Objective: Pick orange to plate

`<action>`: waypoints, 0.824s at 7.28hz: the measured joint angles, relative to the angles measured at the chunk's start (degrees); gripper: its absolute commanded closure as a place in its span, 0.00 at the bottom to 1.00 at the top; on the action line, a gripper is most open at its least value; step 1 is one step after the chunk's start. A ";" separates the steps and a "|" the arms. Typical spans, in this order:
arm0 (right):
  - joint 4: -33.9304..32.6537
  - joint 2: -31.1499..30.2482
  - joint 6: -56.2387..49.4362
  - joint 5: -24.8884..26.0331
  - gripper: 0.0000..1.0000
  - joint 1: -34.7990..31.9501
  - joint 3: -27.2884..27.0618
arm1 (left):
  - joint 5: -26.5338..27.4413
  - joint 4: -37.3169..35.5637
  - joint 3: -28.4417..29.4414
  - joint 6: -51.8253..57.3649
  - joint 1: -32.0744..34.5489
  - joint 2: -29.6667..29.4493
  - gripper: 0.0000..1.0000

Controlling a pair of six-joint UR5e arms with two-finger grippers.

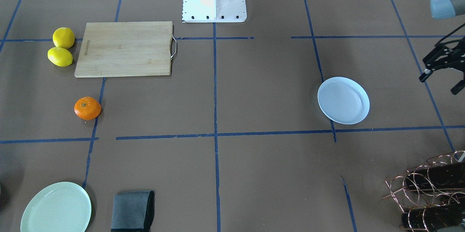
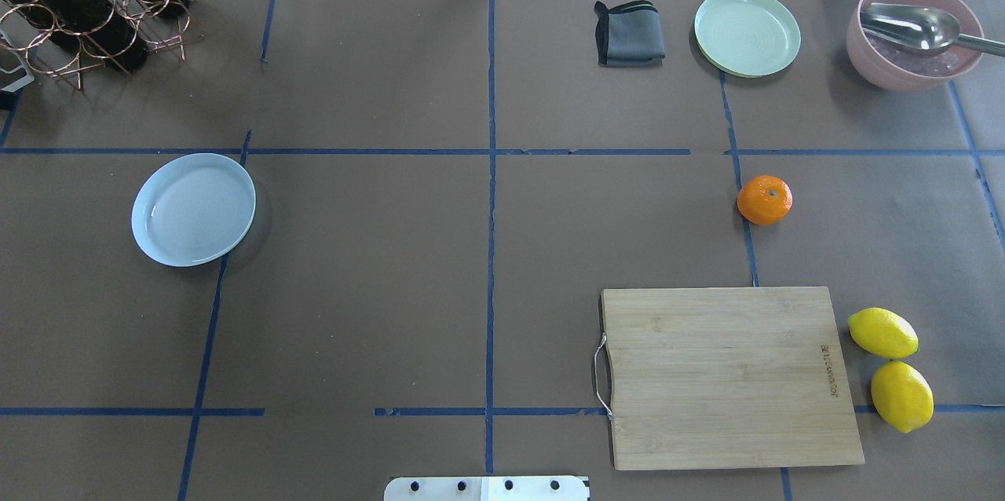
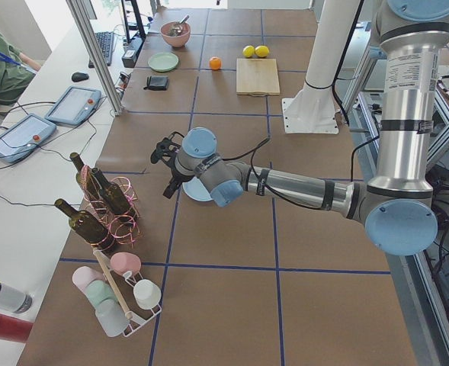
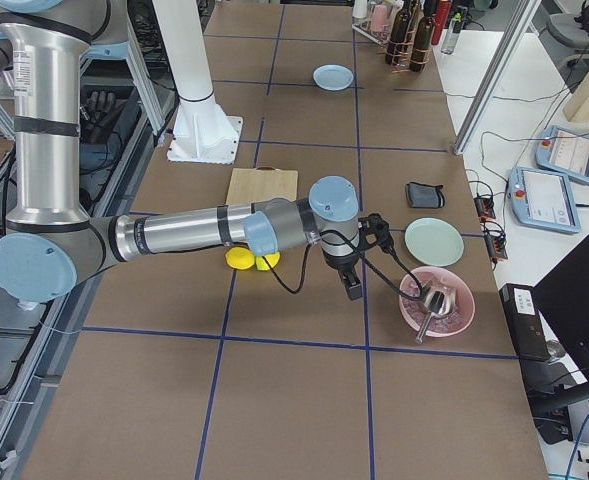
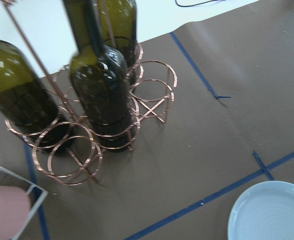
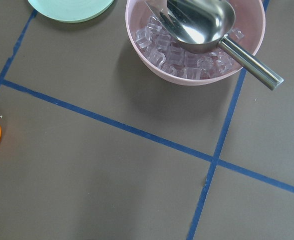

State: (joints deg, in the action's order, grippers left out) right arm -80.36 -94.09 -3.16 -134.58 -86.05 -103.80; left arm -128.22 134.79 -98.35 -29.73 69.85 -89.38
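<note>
Left gripper [image 1: 439,83] hangs with fingers spread and nothing between them, just left of the plate [image 2: 193,209]. The right gripper [image 4: 362,258] is open too, and holds nothing. The cutting board [image 2: 722,375] lies near right. The plate sits bare on the left. The orange [image 2: 764,199] rests far of the board on the right, well apart from the plate. I'd send the right arm: shift left over the orange, straddle its widest girth, then squeeze gently.
</note>
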 measured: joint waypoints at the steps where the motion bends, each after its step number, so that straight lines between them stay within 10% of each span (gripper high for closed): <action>1: 0.02 -0.15 -0.02 0.01 0.00 0.00 0.00 | 6.29 1.66 0.27 -8.67 -6.16 0.28 0.11; 6: 0.02 -0.61 -0.13 0.02 0.00 0.00 0.00 | 21.79 7.37 5.53 -30.45 -21.51 0.87 0.30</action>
State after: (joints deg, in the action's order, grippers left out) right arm -80.33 -94.70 -3.29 -134.56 -86.05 -103.80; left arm -106.44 142.17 -92.83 -60.18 48.34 -88.51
